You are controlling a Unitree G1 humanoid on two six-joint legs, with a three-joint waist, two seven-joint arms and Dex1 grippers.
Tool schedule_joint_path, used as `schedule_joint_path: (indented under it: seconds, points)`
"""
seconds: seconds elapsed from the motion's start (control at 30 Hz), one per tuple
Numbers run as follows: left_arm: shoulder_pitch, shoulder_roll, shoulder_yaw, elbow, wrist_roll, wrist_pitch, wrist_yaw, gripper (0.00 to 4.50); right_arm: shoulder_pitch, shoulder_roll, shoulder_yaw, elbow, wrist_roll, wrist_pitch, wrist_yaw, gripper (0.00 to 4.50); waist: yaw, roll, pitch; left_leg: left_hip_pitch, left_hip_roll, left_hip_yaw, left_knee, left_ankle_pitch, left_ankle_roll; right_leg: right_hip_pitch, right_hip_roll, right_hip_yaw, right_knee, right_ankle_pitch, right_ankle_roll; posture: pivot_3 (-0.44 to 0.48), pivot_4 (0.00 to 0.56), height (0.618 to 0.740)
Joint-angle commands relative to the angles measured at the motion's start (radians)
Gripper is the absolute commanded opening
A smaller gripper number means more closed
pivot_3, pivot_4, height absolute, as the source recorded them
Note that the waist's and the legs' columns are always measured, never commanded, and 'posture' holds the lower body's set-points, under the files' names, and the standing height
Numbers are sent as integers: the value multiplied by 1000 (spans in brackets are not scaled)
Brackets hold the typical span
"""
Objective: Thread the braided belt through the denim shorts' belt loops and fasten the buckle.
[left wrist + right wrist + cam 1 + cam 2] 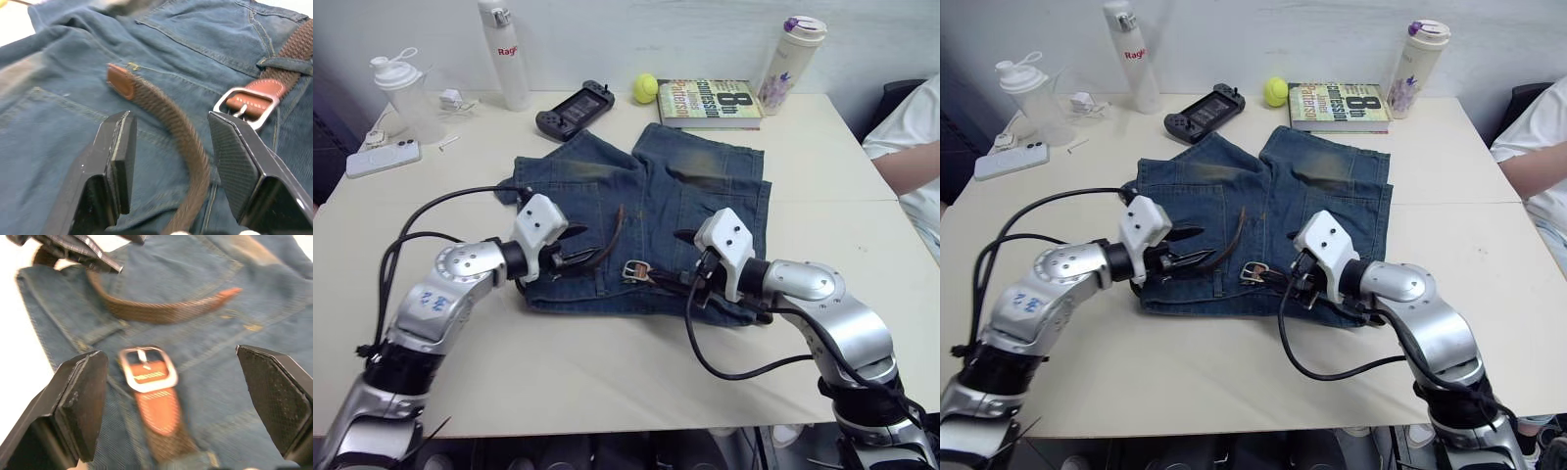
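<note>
Belt threaded along the waistband, buckle not yet fastened

My left pincer point(576, 257) is partly open with the braided belt's point(181, 128) free end running loose between its fingers point(117, 156), gripped by neither; my right pincer point(1295, 276) is spread wide and holding nothing, hovering just above the buckle point(145, 368). The belt is passing under at least one of the belt loops point(283, 65) beside the buckle, so I am judging the threading largely done, though I cannot tell how many loops it has cleared. The leather-tipped tail is curving away from the buckle, so the fastening is what is remaining. The denim shorts point(705, 191) are lying flat mid-desk, waistband toward the desk's near edge point(607, 416).
</note>
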Motion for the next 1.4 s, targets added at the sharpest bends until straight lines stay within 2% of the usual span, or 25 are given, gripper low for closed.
schedule_joint_path:
  seconds: [0.03, 0.1, 0.23, 0.47, 0.57, 0.7, 0.87, 1.0, 1.13, 1.2, 1.3, 1.4]
  points:
    - [-38, -63, 0, 48, 21, 81, 25, 2606, 3, 0, -15, -35, 15, -6, -23, 4500, -2, 0, 0, 0, 0, 0, 0, 0, 0, 0, 0, 0, 0, 0, 0, 0, 150, 740]
    - [-63, -98, -9, 94, 43, 97, 22, 2606, 7, 0, -5, -38, 8, -7, -37, 4500, -5, 0, 0, 0, 0, 0, -1, 0, 0, -1, 0, 0, 0, 0, 0, 0, 150, 740]
    - [-99, -169, 34, 126, -17, 183, -13, 2606, 16, 3, 4, -44, 1, -1, -67, 4500, -3, 0, 0, 0, 0, 0, -1, 0, -1, 0, 0, 0, 0, 0, 0, 0, 150, 740]
    - [-119, -157, -48, 177, 116, 202, -26, 2606, 25, 10, -7, -58, 14, 5, -101, 4500, -3, 0, 0, 0, 0, 0, 0, 0, -1, 0, 0, 0, 0, 0, 0, 0, 150, 740]
    - [-126, -169, -42, 179, 138, 202, -22, 1761, 28, 15, -7, -66, 17, 9, -116, 4500, -3, 0, 0, 0, 0, 0, 0, 1, -1, 0, 0, 0, 0, 0, 0, 0, 150, 740]
    - [-136, -165, -54, 156, 181, 143, -45, 42, 33, 13, -6, -67, 16, 9, -127, 4500, -2, 0, 0, 0, 0, 0, 0, 0, -1, 0, 0, 0, 0, 0, 0, 0, 150, 740]
    - [-126, -108, -61, 59, 235, 10, -123, 42, 28, -2, -2, -71, 4, 5, -134, 4500, -2, 0, 0, 0, 0, 0, -1, 0, -1, 0, 0, 0, -1, 0, 0, 0, 150, 740]
    - [-109, 23, -127, 46, 439, -300, -151, 42, 15, -81, 44, -76, -91, -61, -132, 4500, -4, 1, 0, 0, 0, 0, -1, 0, -1, 0, 0, 0, -2, 0, 0, 0, 150, 740]
    - [-111, 157, -184, 101, 741, -604, -33, 42, -4, -204, 186, -74, -331, -292, -130, 4500, -4, 2, 0, 1, 0, 2, -3, 0, -1, -2, -1, 1, -2, 0, 0, 0, 150, 740]
    - [-106, 149, -164, 116, 779, -634, 18, 42, 3, -217, 240, -68, -427, -397, -158, 4500, -3, 2, 0, 0, 0, 3, -3, 0, -1, -2, -1, 1, -2, 0, 0, 0, 150, 740]
    - [-102, 108, -149, 108, 834, -659, 83, 42, 14, -173, 349, -74, -584, -489, -207, 4500, 0, 2, 0, 0, 0, 3, -3, 0, -1, -2, -1, 1, -1, 0, 0, 0, 150, 740]
    - [-100, 75, -136, 110, 866, -693, 128, 42, -1, -135, 400, -21, -707, -565, -248, 4500, -1, 2, 0, -1, 0, 3, -2, 0, -1, -3, -2, 0, -1, 0, 0, 0, 150, 740]
